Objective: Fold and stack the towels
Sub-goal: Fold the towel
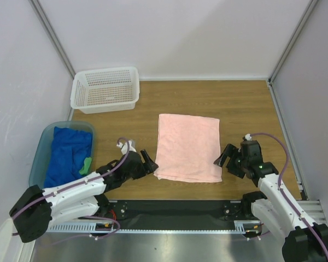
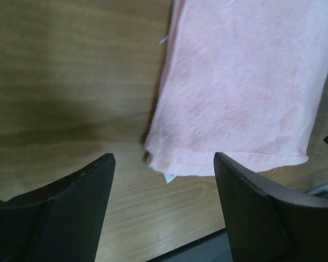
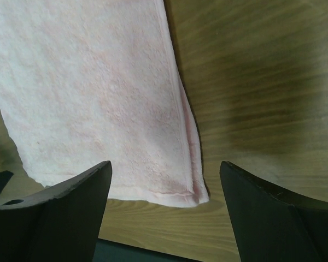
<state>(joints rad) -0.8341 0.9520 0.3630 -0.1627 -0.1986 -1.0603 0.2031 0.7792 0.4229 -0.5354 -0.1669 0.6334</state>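
A pale pink towel (image 1: 187, 147) lies folded flat in the middle of the table. My left gripper (image 1: 146, 162) stands open just left of its near left corner (image 2: 169, 164), touching nothing. At the near right corner (image 3: 191, 191) my right gripper (image 1: 225, 157) is open too, and empty. Both wrist views show bare wood between the fingers, with the towel's near edge just beyond. A royal blue towel (image 1: 68, 155) lies crumpled in the teal tub (image 1: 39, 158), a bit of bright green towel (image 1: 86, 165) beside it.
A white perforated basket (image 1: 105, 89) stands at the back left. The teal tub sits against the left wall. The black strip and metal rail (image 1: 175, 210) run along the table's near edge between the arm bases.
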